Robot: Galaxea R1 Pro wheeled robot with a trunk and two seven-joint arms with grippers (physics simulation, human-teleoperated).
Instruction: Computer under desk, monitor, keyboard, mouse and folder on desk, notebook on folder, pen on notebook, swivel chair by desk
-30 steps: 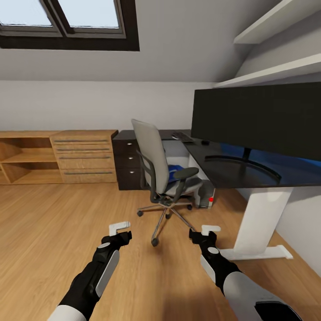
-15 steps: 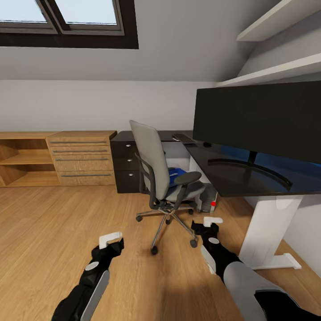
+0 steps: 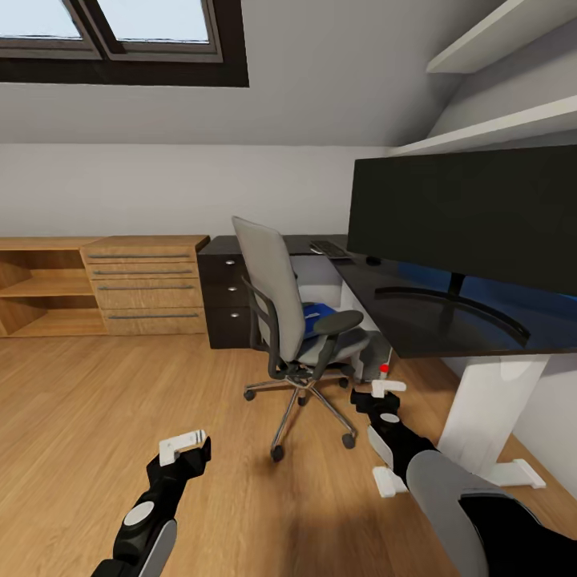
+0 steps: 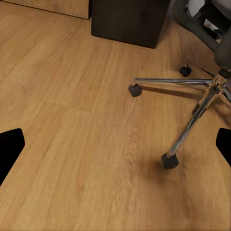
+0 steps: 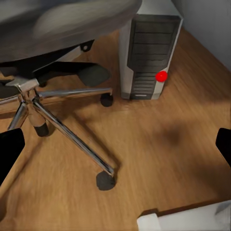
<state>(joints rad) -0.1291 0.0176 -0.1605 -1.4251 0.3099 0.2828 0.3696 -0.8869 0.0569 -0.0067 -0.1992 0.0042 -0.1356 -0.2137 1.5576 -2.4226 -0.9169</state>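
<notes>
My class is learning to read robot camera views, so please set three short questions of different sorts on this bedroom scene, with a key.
1. True or false: the folder lies on the seat of the swivel chair.
2. Multiple choice: where does the computer stand? A) on the desk top B) on the floor under the desk C) on the wooden dresser
3. Fill in: the keyboard lies on the desk beyond the wide black ______.

Key
1. True: blue shows on the seat, behind the armrest.
2. B: the right wrist view shows the tower on the wood floor beside the chair's castors.
3. monitor
</notes>
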